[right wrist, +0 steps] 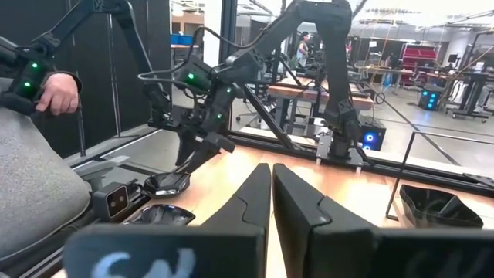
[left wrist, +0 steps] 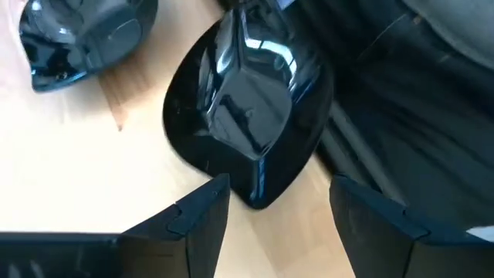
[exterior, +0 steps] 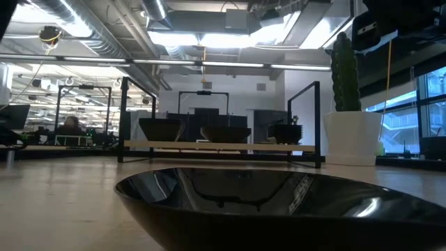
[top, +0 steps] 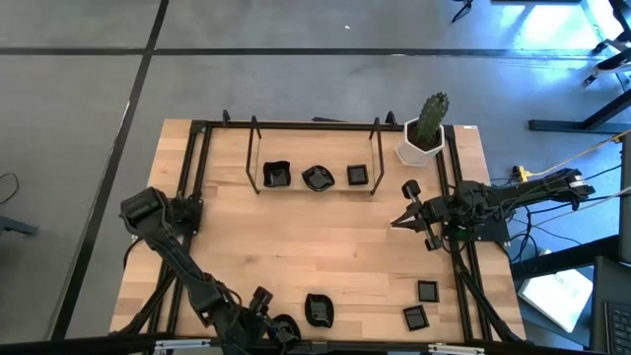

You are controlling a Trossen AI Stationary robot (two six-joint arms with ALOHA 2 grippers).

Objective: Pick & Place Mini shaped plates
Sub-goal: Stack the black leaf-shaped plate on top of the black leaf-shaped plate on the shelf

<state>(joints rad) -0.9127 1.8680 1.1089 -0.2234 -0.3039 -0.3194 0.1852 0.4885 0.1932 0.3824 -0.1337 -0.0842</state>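
At desk [top: 325,237] near edge: left end effector [left wrist: 270,212] open, straddling leaf-shaped plate [left wrist: 247,100], lined up for pickup. Right end effector [right wrist: 272,205] closed, parked beside cactus pot [top: 424,148], waiting.

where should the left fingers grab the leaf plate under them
Grip the leaf plate by its thin raised rim at the pointed tip, coming down from above. The left gripper is open with that tip between its fingers, and the glossy bowl middle offers no edge.
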